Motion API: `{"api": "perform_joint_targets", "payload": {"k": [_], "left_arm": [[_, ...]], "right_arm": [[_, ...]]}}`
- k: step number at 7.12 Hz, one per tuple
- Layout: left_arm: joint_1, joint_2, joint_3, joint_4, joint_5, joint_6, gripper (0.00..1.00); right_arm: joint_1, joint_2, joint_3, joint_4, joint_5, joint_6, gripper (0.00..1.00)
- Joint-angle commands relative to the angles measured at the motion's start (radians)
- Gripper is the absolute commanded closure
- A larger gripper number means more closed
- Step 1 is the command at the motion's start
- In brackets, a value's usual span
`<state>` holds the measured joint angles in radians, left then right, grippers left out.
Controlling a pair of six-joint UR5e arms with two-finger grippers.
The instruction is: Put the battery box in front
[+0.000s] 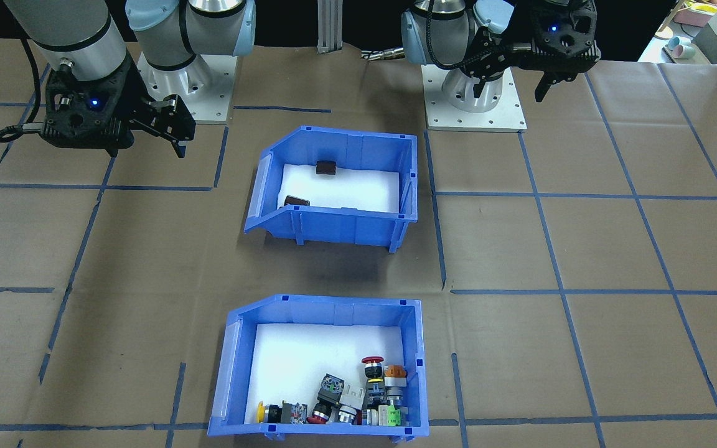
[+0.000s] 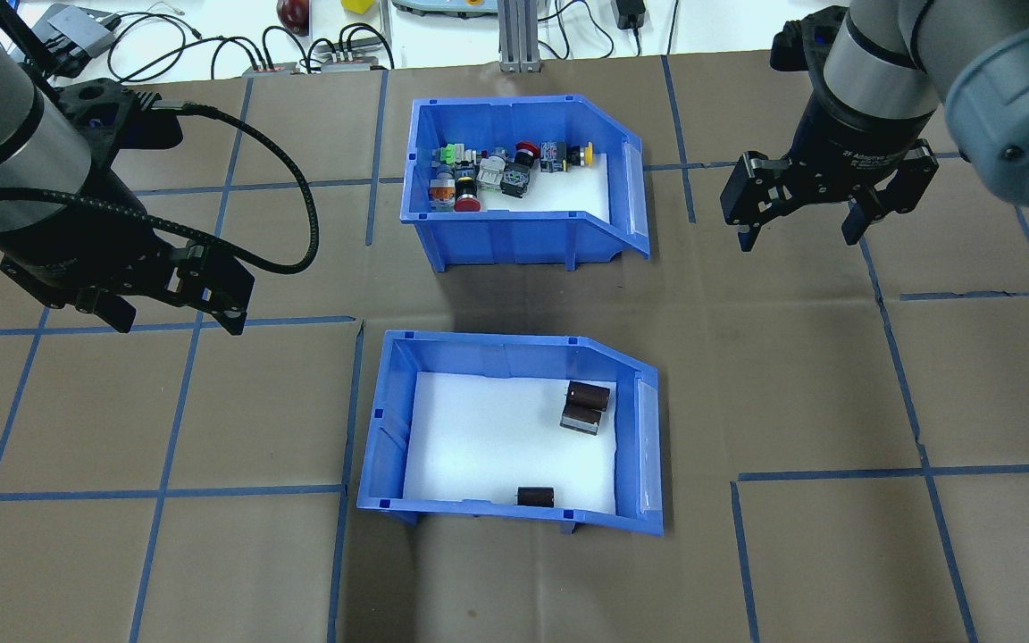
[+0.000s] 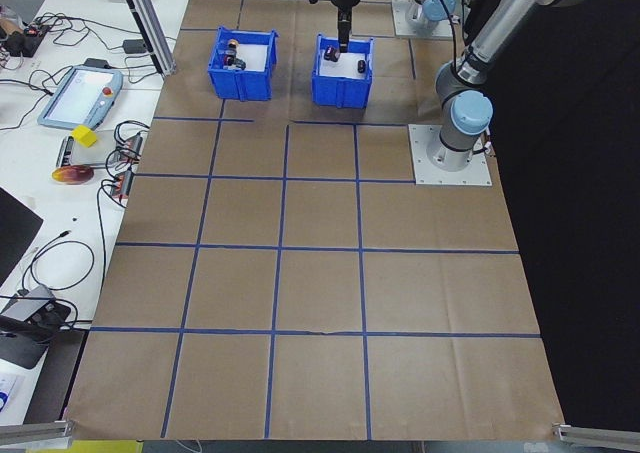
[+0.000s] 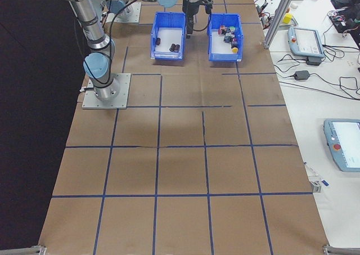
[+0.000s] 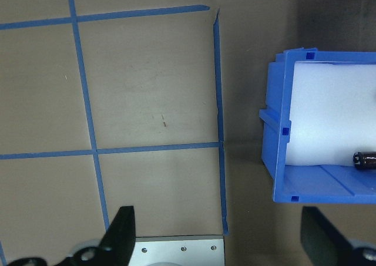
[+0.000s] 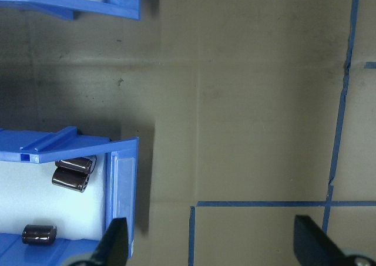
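Blue battery box (image 2: 389,429) with white liner, dark brown blocks (image 2: 584,407); brown table (image 2: 836,554) gridded in blue tape.

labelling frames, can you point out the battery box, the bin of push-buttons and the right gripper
battery box (image 2: 389,429): overhead exterior view, its left side wall
bin of push-buttons (image 2: 514,239): overhead exterior view, its near outer wall
right gripper (image 2: 802,234): overhead exterior view, midway between open fingertips

Battery box (image 6: 120,189) beside spread pincer (image 6: 211,251)
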<state>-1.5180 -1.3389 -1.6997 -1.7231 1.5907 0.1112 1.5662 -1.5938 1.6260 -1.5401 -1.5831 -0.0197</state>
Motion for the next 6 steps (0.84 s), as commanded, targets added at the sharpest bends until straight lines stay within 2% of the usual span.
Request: {"api": "perform_joint_targets", "payload": {"k": [1, 6], "left_arm": [[-0.001, -0.009, -0.001, 0.004, 0.002, -0.005, 0.0], [-0.004, -0.009, 0.002, 0.002, 0.005, -0.008, 0.0]], "right_arm": [[0.0, 0.0, -0.002, 0.0, 0.0, 0.0, 0.0], [0.0, 0.0, 0.0, 0.008, -0.005, 0.001, 0.0]]}}
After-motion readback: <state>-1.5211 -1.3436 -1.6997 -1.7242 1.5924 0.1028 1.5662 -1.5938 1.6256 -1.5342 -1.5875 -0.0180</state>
